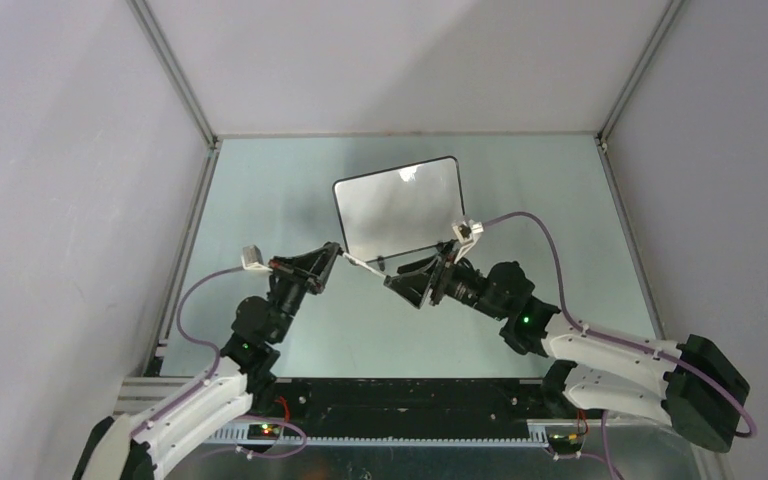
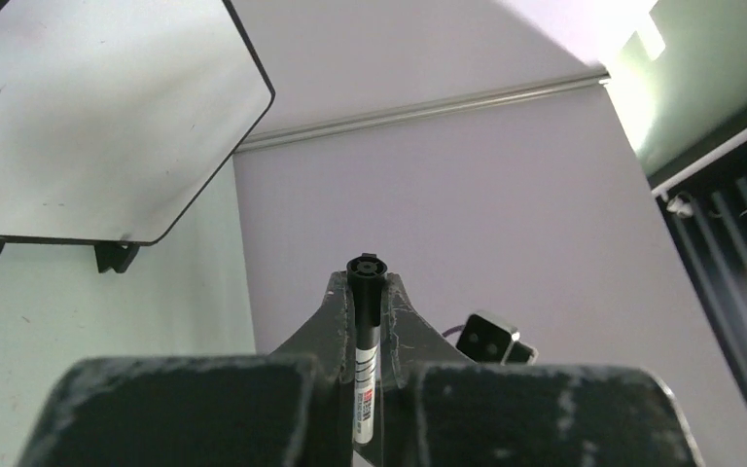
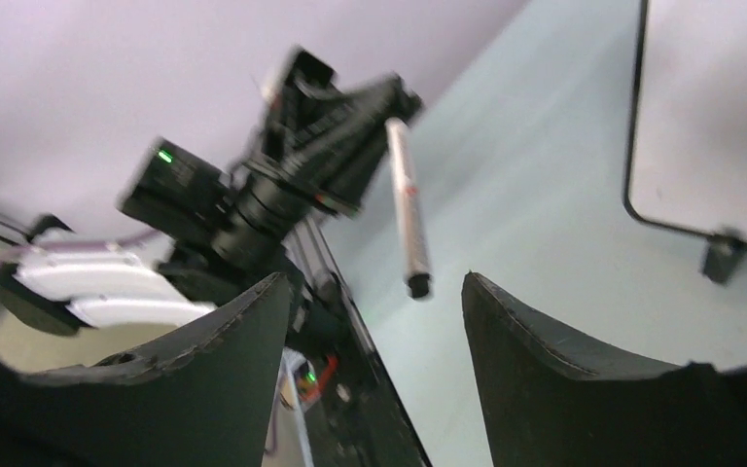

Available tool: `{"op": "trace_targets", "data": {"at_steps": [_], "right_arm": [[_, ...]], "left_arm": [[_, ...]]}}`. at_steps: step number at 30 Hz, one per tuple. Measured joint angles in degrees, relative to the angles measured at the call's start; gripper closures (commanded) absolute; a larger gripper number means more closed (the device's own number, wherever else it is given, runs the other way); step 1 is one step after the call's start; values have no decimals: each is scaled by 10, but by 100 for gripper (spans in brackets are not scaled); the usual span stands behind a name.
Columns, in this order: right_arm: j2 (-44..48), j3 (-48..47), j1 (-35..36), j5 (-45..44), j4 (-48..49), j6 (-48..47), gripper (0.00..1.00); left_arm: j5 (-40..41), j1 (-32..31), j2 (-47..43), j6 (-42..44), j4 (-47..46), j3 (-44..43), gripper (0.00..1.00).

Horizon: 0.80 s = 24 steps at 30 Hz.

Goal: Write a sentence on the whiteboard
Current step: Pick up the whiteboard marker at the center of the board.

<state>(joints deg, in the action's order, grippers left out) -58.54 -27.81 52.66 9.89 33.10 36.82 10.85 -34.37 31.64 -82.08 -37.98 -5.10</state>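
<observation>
The left hand (image 1: 338, 256) is closed tight on a slim white marker pen (image 1: 365, 263), which sticks out to the right from between its fingers. The left wrist view shows what the top view cannot: the pen clamped low between the two fingers, its black round end facing the camera and black print on its barrel. The whiteboard (image 1: 400, 205) stands on the tabletop (image 1: 260, 190) behind both hands, just beyond the pen, resting on two small black feet (image 2: 117, 256); its face looks pale grey with a bright glint near the top edge. The right hand (image 3: 374, 292) stands wide with nothing in it. In its own blurred view, the pen's free end hangs in the gap ahead of its fingers, seemingly apart from both. A lilac cable (image 1: 540, 235) arcs over the right arm.
</observation>
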Motion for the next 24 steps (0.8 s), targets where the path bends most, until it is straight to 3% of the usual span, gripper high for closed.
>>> {"op": "trace_targets", "data": {"at_steps": [8, 15, 24], "right_arm": [[-29, 0, 16, -66, 123, 72, 38], [-49, -1, 16, -99, 127, 127, 42], [-77, -41, 25, -73, 123, 157, 48]], "left_arm": [[10, 0, 32, -56, -88, 5, 100], [10, 0, 24, -59, -114, 5, 100], [9, 0, 20, -59, -115, 5, 100]]}}
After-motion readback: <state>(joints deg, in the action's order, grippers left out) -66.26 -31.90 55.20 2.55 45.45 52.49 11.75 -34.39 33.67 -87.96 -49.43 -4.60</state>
